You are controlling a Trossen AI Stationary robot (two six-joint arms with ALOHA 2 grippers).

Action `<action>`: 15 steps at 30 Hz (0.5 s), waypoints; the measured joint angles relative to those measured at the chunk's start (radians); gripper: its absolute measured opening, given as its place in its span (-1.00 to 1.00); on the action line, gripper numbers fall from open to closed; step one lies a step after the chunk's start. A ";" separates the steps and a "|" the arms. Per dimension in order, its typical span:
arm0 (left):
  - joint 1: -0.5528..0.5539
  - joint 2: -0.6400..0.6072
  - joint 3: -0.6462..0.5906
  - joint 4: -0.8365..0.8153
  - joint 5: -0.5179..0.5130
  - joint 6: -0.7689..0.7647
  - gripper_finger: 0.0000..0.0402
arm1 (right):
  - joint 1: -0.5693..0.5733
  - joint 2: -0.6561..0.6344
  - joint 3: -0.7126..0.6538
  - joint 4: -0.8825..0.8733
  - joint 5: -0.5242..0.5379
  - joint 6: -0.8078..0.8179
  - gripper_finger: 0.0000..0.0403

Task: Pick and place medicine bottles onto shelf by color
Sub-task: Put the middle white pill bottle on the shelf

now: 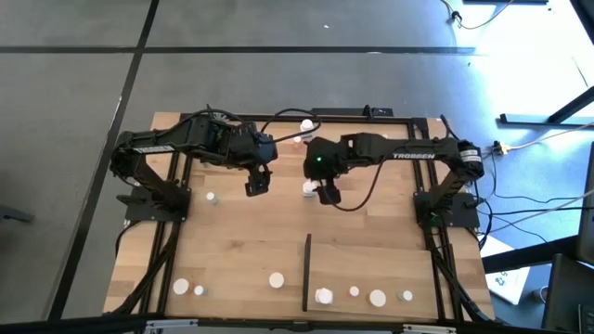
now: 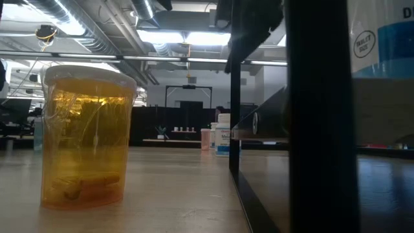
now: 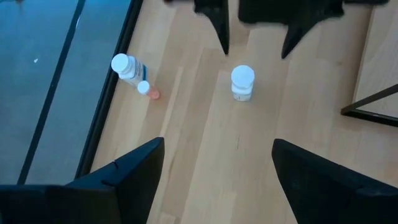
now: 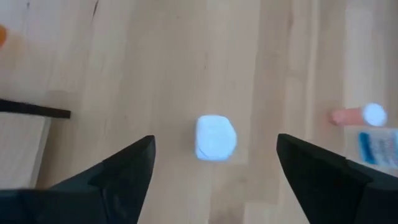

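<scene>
Both arms are dark, jointed, with black cables trailing. The right arm (image 1: 408, 153) bears white TROSSEN lettering. A green light shows near its wrist.

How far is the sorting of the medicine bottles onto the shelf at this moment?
Looks partly done: seven bottles stand along the near edge, on both sides of the shelf's black strip. In hand: nothing is gripped; the right hand hangs open above a white bottle, with the left hand open beside it. Left: that bottle, two far-edge bottles, and one lone bottle.
</scene>
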 joint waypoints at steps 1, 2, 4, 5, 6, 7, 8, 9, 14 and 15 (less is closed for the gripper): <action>0.000 0.000 0.000 0.000 0.000 0.000 0.46 | 0.000 0.002 -0.018 0.013 0.000 0.000 0.67; 0.000 0.000 0.000 0.000 0.000 0.000 0.46 | 0.001 0.006 -0.032 0.025 0.000 -0.001 0.67; 0.000 0.000 0.001 0.002 0.000 0.000 0.46 | -0.005 0.013 -0.052 0.078 0.000 -0.002 0.67; 0.000 0.000 0.001 0.004 0.000 0.000 0.46 | -0.010 0.016 -0.062 0.095 0.001 -0.003 0.67; 0.000 0.000 0.001 0.009 0.000 0.000 0.46 | -0.015 0.020 -0.069 0.110 0.001 -0.003 0.67; 0.000 0.000 0.001 0.014 0.000 0.000 0.46 | -0.020 0.024 -0.076 0.124 0.000 -0.003 0.67; 0.000 0.001 0.001 0.018 0.000 0.000 0.46 | -0.025 0.030 -0.086 0.135 0.000 -0.003 0.67; 0.000 0.001 0.001 0.024 0.000 0.000 0.46 | -0.029 0.039 -0.090 0.137 0.000 -0.005 0.67; 0.000 0.001 0.001 0.039 0.000 0.000 0.46 | -0.047 0.086 -0.093 0.137 -0.026 -0.005 0.67; 0.000 0.001 0.001 0.039 0.000 0.000 0.46 | -0.051 0.096 -0.093 0.140 -0.026 -0.012 0.67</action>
